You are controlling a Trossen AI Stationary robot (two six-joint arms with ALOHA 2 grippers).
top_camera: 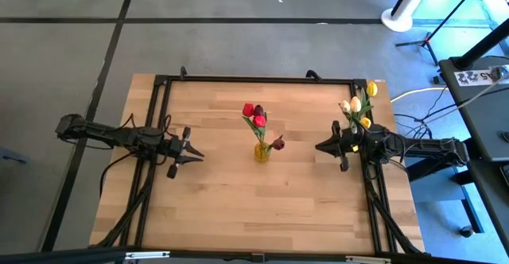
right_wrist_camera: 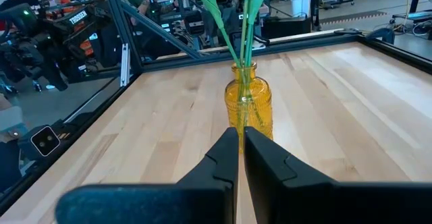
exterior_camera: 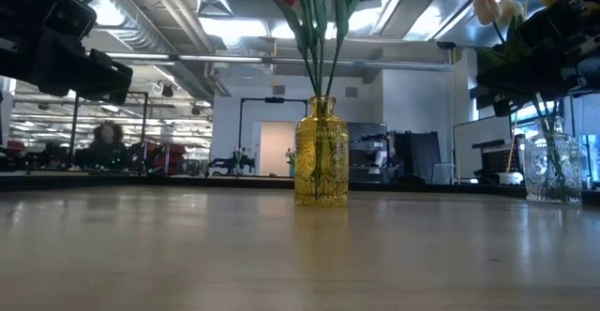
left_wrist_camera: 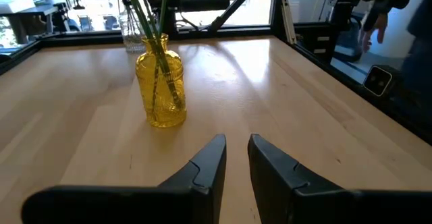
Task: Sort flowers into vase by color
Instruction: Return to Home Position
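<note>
Item: red and dark flowers (top_camera: 256, 117), which stood in the yellow vase (top_camera: 261, 151) at table centre. The yellow and cream flowers (top_camera: 355, 105) stood in the clear vase (exterior_camera: 553, 166) at the right rear corner. I judged them light, thin-stemmed and bendy (heads soft, so I would pinch mid-stem). My left gripper (top_camera: 196, 154) showed a narrow gap and held nothing. My right gripper (top_camera: 318, 146) had its fingers together and was empty.

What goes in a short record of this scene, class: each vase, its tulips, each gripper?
yellow vase: centre of wooden table
its flowers: red and dark red tulips
clear glass vase: far right of the table
its flowers: yellow and cream tulips
left gripper: left side, slightly open, empty
right gripper: right side, shut, empty
</note>
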